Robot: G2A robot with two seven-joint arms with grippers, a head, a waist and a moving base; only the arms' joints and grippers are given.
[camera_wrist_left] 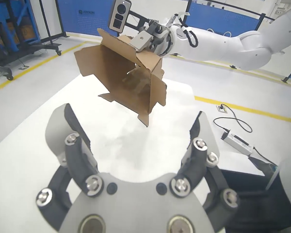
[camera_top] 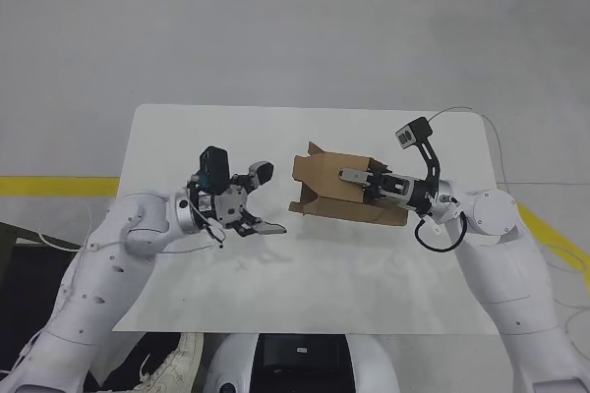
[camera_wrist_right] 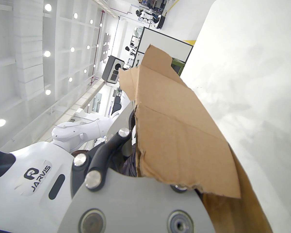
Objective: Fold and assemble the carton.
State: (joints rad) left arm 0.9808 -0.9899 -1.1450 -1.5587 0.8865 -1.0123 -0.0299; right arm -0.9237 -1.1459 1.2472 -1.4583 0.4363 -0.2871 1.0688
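The right end effector (camera_wrist_left: 145, 42) is gripping the half-opened carton (camera_top: 349, 187) above the surface (camera_top: 324, 285), right of centre, while the empty, wide-open left end effector (camera_top: 266, 201) is hovering to its left, probably needing to fold a flap next.

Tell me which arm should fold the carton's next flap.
Left. The left end effector is open and empty, facing the carton's open end. The right end effector is shut on the carton, so it should probably just hold it steady.
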